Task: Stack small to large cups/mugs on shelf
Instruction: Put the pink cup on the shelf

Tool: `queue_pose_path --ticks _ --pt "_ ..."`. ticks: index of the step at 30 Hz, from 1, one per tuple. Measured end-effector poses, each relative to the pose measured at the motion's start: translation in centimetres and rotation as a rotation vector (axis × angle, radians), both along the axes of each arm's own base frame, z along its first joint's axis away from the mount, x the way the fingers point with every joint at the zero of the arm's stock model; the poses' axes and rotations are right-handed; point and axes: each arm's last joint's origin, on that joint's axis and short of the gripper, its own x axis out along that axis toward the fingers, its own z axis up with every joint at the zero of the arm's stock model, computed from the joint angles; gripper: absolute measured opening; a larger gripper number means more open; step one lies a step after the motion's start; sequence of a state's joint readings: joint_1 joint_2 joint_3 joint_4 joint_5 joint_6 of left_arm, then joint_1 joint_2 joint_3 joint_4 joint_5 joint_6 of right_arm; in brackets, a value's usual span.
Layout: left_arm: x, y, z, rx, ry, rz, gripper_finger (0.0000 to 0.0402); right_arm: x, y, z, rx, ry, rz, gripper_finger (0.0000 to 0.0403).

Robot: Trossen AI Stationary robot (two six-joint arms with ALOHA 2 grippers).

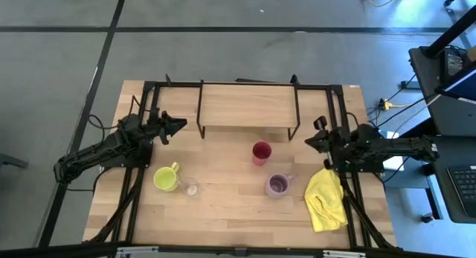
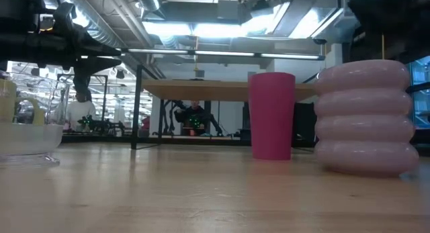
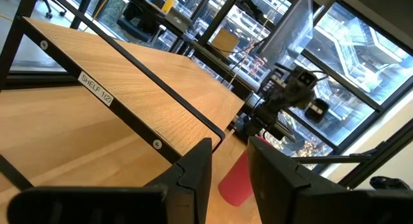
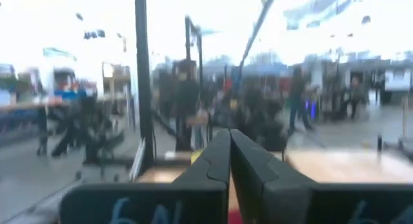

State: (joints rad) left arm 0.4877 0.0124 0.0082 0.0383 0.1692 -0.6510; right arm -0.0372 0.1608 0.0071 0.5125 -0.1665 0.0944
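Four cups/mugs stand upright on the table, each on its base: a red cup (image 1: pixel 261 152) (image 2: pixel 271 115) near the middle, a lilac ribbed mug (image 1: pixel 277 186) (image 2: pixel 366 119) nearer the front, and at the left a yellow-green mug (image 1: pixel 166 178) beside a small clear glass (image 1: pixel 191 188) (image 2: pixel 27 142). The shelf (image 1: pixel 248 105) (image 3: pixel 129 101), a light-wood board on a black wire frame, stands at the far side with nothing on it. My left gripper (image 1: pixel 182 124) (image 3: pixel 229 146) hovers open off the shelf's left end. Off its right end my right gripper (image 1: pixel 307 141) (image 4: pixel 230 137) hovers shut, holding nothing.
A crumpled yellow cloth (image 1: pixel 326 201) lies at the table's near right, under the right arm. Black frame rails (image 1: pixel 141 102) run along the table's left, right and far edges. Bare wood lies between the cups and under the shelf.
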Motion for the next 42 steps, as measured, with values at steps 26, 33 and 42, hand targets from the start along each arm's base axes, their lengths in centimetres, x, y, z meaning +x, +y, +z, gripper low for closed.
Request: queue_pose_path --ticks 26,33,42 --pt "-0.1 0.3 0.1 0.000 -0.014 0.124 0.0094 -0.2 0.0 0.4 0.384 0.009 0.143 0.0014" --pt "-0.3 0.5 0.5 0.076 -0.027 0.199 0.0094 -0.1 0.0 0.4 0.346 0.004 0.128 0.0014" --pt "-0.5 0.6 1.7 0.217 -0.098 0.272 0.0094 -0.1 0.0 0.3 0.344 0.009 0.126 0.0014"
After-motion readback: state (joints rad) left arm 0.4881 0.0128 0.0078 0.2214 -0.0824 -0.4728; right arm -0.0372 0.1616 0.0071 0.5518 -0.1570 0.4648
